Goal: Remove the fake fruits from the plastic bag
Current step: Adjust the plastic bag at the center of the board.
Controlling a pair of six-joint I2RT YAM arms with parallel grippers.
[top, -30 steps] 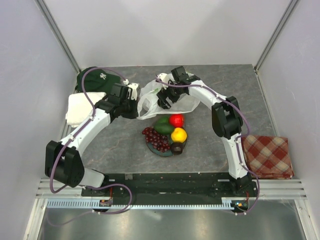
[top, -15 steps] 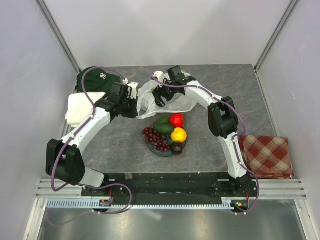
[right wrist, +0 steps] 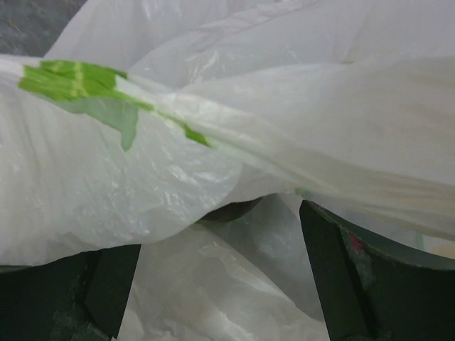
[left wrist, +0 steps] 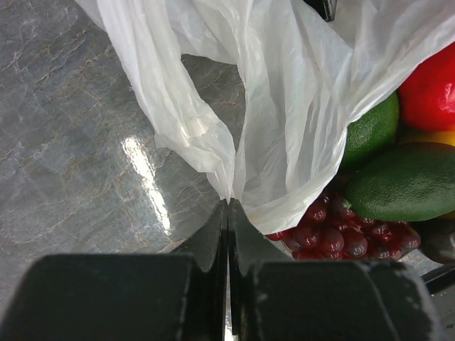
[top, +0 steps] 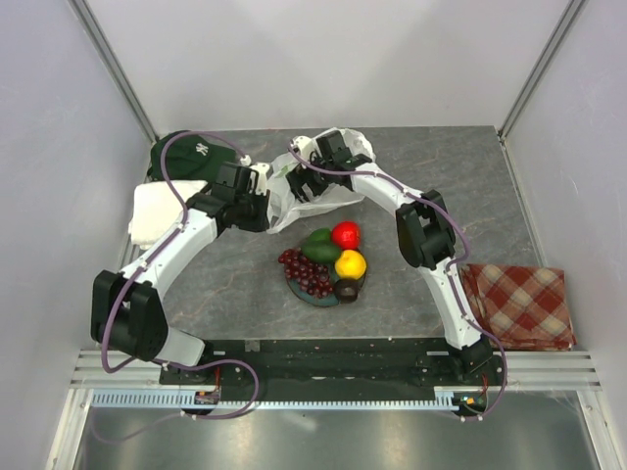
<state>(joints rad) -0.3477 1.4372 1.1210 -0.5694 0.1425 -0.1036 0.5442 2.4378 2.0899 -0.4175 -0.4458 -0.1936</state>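
The fake fruits lie outside the bag on a teal-grey plate [top: 302, 291]: grape bunch [top: 306, 272], green piece [top: 318, 245], red apple [top: 345, 234], yellow fruit [top: 351, 263], dark fruit [top: 347, 289]. The white plastic bag [top: 328, 196] lies crumpled just behind them. My left gripper [top: 266, 204] is shut on the bag's left edge [left wrist: 229, 192]; grapes [left wrist: 334, 231] and the green piece [left wrist: 409, 181] show beside it. My right gripper [top: 312, 176] is above the bag, jaws wide apart, with bag film [right wrist: 213, 142] draped over and between its fingers [right wrist: 355, 284].
A dark green cap [top: 191, 157] and a folded white cloth [top: 157, 211] sit at the back left. A red checked cloth [top: 519, 304] lies at the right front. Walls close in the table on three sides.
My right gripper has moved back and left, pushing the bag mostly left with its open fingers. My left gripper has stayed put on the bag's edge.
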